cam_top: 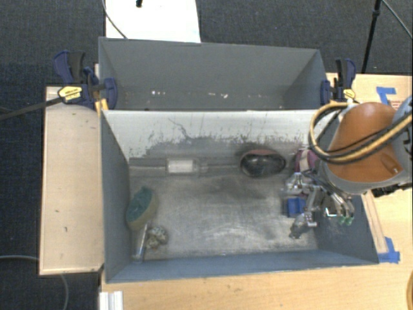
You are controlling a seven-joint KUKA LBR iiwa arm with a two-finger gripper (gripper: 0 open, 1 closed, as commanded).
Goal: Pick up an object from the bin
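Observation:
My gripper [308,210] is low in the bin's right part, close to the floor near the right wall. A small blue thing [293,206] lies right against its left side; whether it is held cannot be made out. A dark oval thing with a pinkish rim [262,163] rests at the back wall, up and to the left of the gripper. A small pink-purple piece [302,160] shows just behind the gripper by the right wall.
A clear tube [181,166] lies along the back wall at the left. A green rounded pad [140,206] and a small metal piece [152,237] sit near the left wall. The arm's orange cover and cables hang over the bin's right rim.

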